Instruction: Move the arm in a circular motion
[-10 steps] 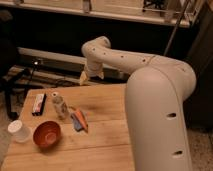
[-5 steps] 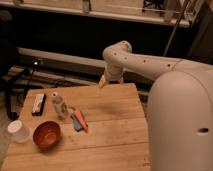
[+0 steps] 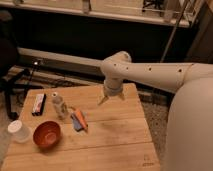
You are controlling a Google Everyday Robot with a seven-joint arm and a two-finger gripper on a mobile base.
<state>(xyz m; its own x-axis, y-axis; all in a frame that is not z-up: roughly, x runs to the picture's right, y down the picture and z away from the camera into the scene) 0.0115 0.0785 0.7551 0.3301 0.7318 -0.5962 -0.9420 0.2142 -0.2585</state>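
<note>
- Since a second ago the gripper (image 3: pixel 111 98) has swung rightward and down toward the camera; it now hangs over the far right part of the wooden table (image 3: pixel 120 142), well above the boards
- It is open; nothing shows in its hold, and it looks clear of every item on the table
- Above it sits a thick rounded wrist joint; from there the arm (image 3: pixel 155 75) runs right as a long white segment dotted with small dark holes, then widens into a very large smooth shell that fills the right edge of the view
- By my judgement the circular sweep is under way, with the tan-tipped end partway round an arc; how much of the loop is done cannot be read from this moment
- Next move, as I judge it, calls for curving on along the same arc at steady height, bending back toward the left and far side to close the circle
- Well to the left lie a red bowl (image 3: pixel 47 134), a white cup (image 3: pixel 19 131) and a small bottle (image 3: pixel 59 105); a low sweep leftward could clip the bottle
</note>
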